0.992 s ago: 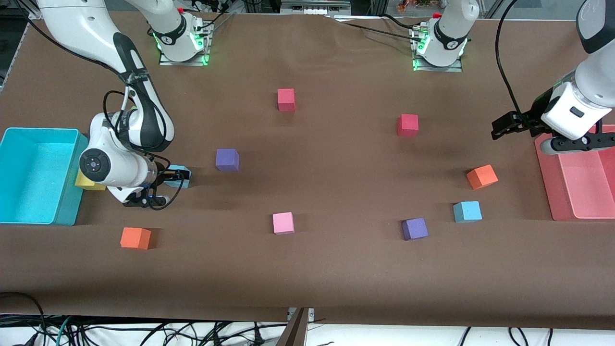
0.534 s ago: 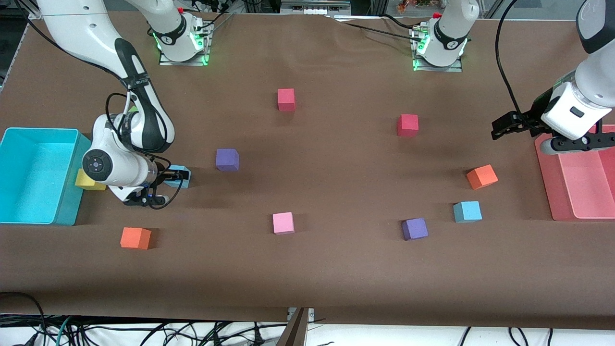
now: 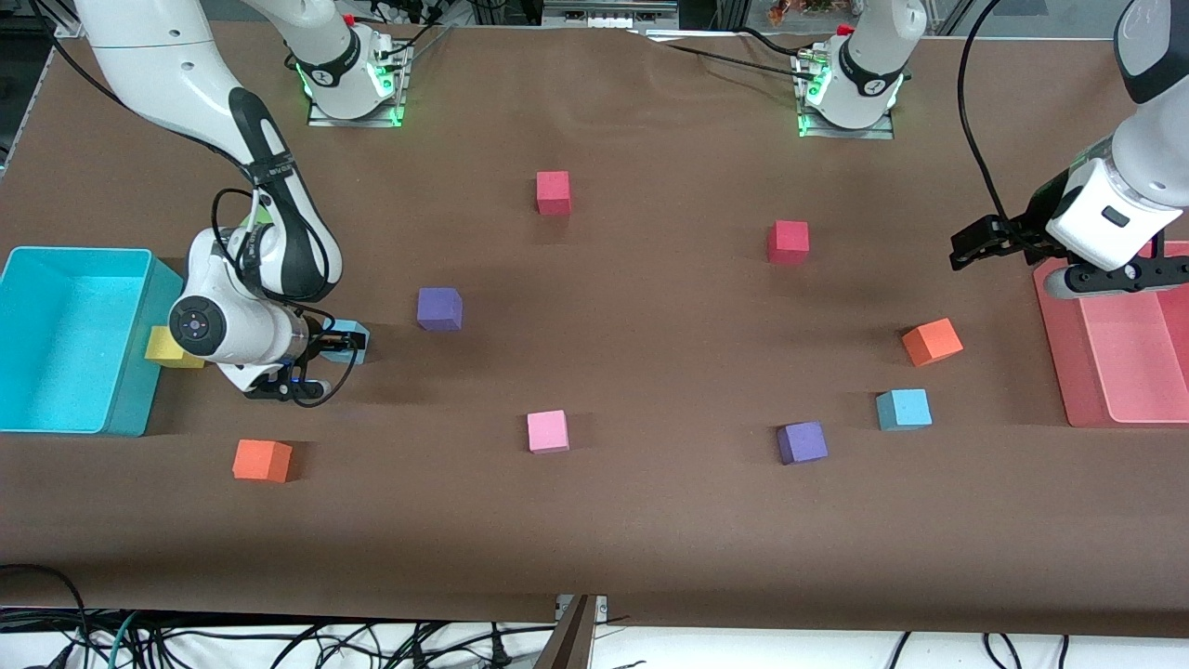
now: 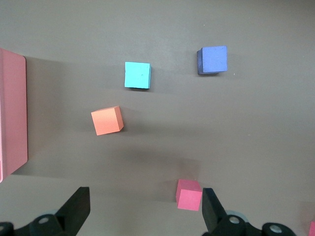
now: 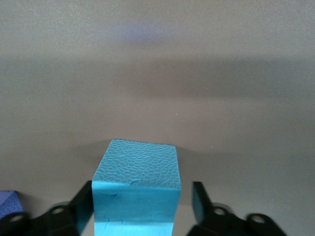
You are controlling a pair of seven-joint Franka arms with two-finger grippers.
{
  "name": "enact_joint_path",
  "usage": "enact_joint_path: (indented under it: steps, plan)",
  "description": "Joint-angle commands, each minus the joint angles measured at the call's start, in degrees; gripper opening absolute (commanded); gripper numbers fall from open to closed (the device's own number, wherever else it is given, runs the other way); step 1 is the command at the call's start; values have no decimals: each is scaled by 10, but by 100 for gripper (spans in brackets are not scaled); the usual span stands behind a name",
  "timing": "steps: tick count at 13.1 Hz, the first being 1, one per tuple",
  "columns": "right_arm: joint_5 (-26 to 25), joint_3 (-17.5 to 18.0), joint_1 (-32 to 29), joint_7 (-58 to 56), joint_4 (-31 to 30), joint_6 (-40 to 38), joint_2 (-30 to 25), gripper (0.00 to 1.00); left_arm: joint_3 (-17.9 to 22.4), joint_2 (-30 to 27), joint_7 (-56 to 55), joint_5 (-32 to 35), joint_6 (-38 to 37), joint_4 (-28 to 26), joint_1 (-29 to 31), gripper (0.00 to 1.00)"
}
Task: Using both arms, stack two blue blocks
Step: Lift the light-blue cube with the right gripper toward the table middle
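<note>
The right gripper (image 3: 336, 346) sits low on the worktop (image 3: 594, 520) at the right arm's end, just beside the cyan bin (image 3: 70, 339) and a yellow cube (image 3: 167, 346). Its fingers (image 5: 83, 204) flank one light-blue block (image 5: 138, 189); one touches a side, the other stands slightly off, so no firm grip shows. The second light-blue block (image 3: 903, 409) rests well apart, near the left arm's end beside a purple cube (image 3: 802, 442). The left gripper (image 3: 971, 246) waits wide open, empty, over the worktop beside the pink tray (image 3: 1059, 372).
</note>
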Motion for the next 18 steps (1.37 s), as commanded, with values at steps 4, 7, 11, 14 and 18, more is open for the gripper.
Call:
enact_joint_path:
  steps: [4, 7, 11, 14, 18]
  plan:
    - [9, 5, 2, -5, 42, -40, -3, 0, -4, -6, 5, 8, -7, 2, 3, 100]
    - [11, 7, 25, 30, 146, -159, -2, 0, -4, -6, 5, 9, -7, 2, 3, 100]
    - [11, 7, 115, 116, 223, -217, 6, 0, -4, -3, 4, 9, -7, 2, 3, 100]
    - [10, 7, 206, 213, 293, -217, 54, 0, -4, -3, 4, 9, -7, 2, 3, 100]
    - [13, 26, 282, 316, 426, -207, 162, 0, -4, -3, 4, 9, -7, 2, 3, 100]
